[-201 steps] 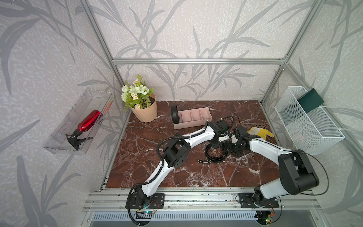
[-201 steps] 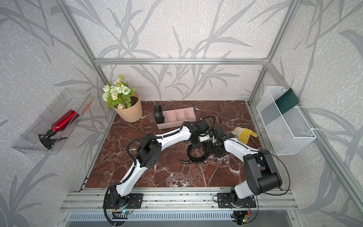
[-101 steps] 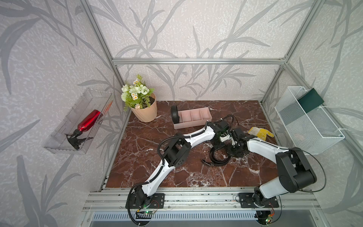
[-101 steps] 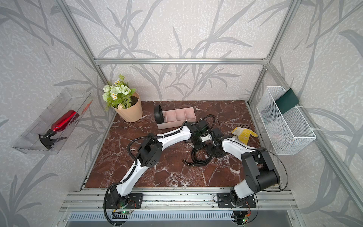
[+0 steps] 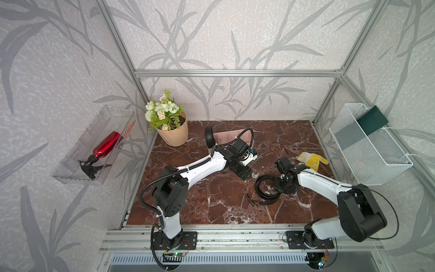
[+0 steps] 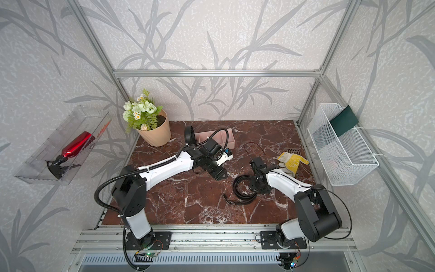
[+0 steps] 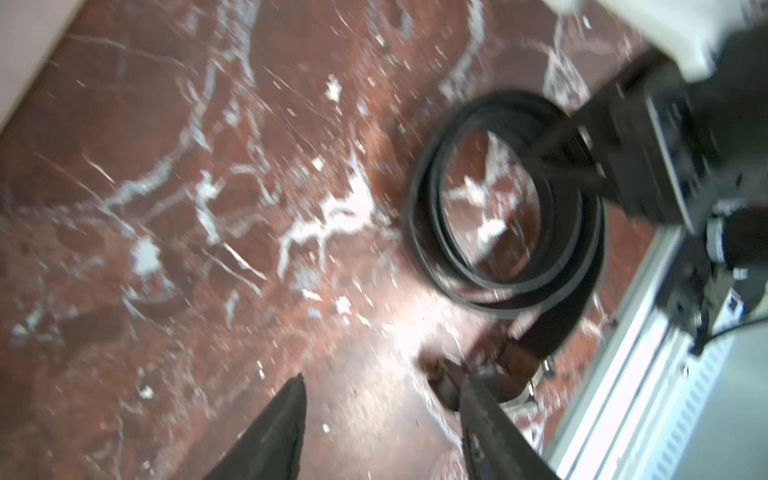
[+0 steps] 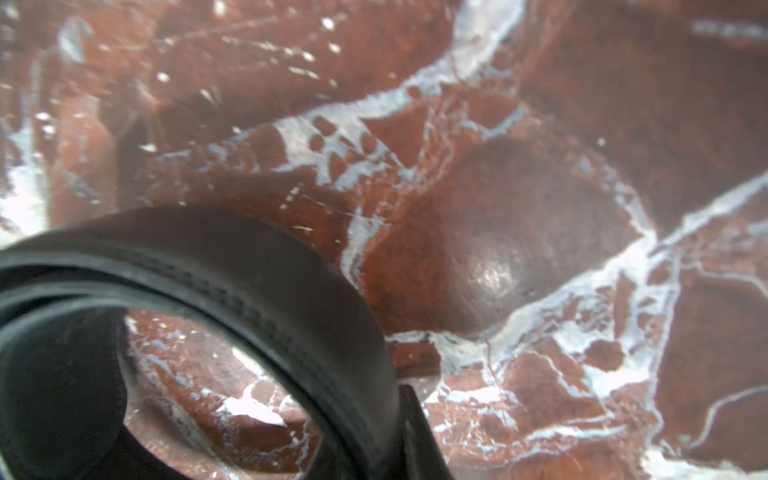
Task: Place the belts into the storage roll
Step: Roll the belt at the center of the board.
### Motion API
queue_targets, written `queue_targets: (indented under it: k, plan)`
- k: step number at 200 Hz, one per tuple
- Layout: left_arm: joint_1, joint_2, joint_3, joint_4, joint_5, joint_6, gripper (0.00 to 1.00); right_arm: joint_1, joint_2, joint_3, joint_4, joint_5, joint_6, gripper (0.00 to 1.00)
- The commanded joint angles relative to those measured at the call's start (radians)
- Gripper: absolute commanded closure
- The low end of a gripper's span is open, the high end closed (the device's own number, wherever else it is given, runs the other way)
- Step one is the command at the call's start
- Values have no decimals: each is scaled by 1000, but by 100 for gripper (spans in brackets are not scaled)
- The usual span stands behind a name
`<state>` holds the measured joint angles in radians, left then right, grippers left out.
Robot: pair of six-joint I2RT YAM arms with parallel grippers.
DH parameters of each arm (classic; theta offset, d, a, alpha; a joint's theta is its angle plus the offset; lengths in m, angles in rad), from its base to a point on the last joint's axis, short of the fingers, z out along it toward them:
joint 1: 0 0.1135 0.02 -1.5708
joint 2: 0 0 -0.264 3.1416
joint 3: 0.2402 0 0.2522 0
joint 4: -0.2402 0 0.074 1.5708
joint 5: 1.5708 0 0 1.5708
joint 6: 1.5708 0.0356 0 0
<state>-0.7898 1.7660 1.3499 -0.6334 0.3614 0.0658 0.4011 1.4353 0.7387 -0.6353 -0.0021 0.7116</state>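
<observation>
Red-brown marble table (image 5: 211, 202) under two white arms. Against the far edge, the pale pink storage roll (image 5: 227, 136), with one coiled belt (image 5: 209, 137) upright at its end nearest the flowerpot (image 5: 175, 135). Mid-table, the second belt (image 5: 264, 190) loosely coiled on the marble, buckle end (image 7: 515, 374) trailing toward the front rail. At that coil's rim, the right pincer (image 5: 280, 186), closed on the strap wall, seen close in the right wrist view (image 8: 291, 299). Apart from the coil, the left pincer (image 7: 382, 419), jaws spread and empty. Near the right arm, a yellow glove (image 5: 310, 160).
</observation>
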Motion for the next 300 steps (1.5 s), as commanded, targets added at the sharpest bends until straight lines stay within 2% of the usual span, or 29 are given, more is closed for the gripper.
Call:
queue_targets:
  k: [1, 67, 146, 180, 220, 240, 300]
  plan:
    - [-66, -1, -93, 54, -6, 94, 40, 26, -34, -16, -32, 28, 52, 86]
    - [-203, 67, -69, 58, -18, 151, 39, 63, -19, -21, -41, 45, 80, 86]
    - [-280, 164, -23, 59, -49, 174, 39, 64, -10, -23, -26, 36, 89, 86]
    - [-278, 140, -6, 74, 12, 145, 37, 64, -10, -31, -18, 37, 90, 86]
    - [-272, 114, 25, 41, 174, 154, 36, 64, 6, -41, 5, 20, 88, 86]
    - [-276, 123, 24, 38, 187, 146, 36, 64, 7, -45, 15, 13, 91, 86]
    - [-331, 231, 26, 50, 89, 144, 37, 64, 8, -57, 25, 4, 105, 86]
